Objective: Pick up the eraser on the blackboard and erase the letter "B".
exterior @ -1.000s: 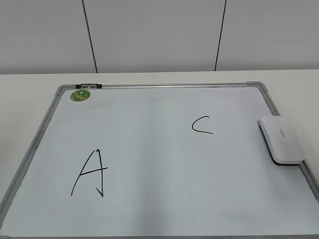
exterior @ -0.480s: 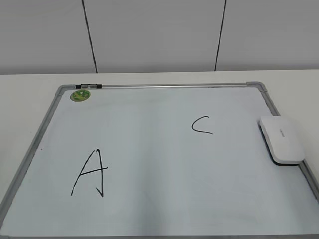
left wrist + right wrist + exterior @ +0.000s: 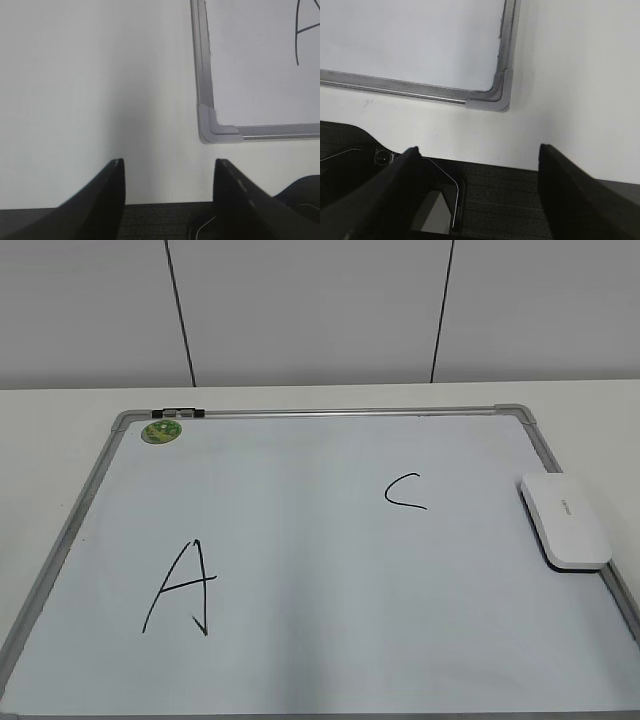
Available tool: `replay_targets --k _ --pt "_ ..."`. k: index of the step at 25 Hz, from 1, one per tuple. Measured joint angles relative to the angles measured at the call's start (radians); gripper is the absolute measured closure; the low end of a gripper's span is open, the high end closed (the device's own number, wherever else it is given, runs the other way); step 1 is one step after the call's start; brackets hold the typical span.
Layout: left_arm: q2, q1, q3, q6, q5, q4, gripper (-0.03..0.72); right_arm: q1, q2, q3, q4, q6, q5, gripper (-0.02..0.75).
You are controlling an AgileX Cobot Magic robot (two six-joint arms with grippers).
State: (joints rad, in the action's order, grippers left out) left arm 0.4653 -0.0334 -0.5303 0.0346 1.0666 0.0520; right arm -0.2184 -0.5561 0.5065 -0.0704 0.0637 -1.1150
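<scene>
Holding both tools low over the near edge of the table (image 3: 75, 100), I have nothing between their fingers. My left tool (image 3: 169, 192) stands with its jaws spread apart, and the near left corner of the whiteboard (image 3: 212, 127) lies ahead of it, a little to its right. My right tool (image 3: 477, 182) also has its jaws wide apart, and the near right corner of the board is ahead of it. The eraser (image 3: 565, 520) rests on the right edge of the board, farther ahead of my right tool, and no tool touches it. On the board I see a black "A" (image 3: 183, 588), a black "C" (image 3: 405, 491) and a small green magnet (image 3: 160, 430) at the far left corner. I cannot find any "B" on it.
</scene>
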Motion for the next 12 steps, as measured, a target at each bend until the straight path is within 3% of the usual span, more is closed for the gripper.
replay_targets --k 12 --pt "0.0 0.0 0.01 0.0 0.007 0.0 0.287 0.0 0.002 -0.008 -0.002 0.0 -0.003 0.204"
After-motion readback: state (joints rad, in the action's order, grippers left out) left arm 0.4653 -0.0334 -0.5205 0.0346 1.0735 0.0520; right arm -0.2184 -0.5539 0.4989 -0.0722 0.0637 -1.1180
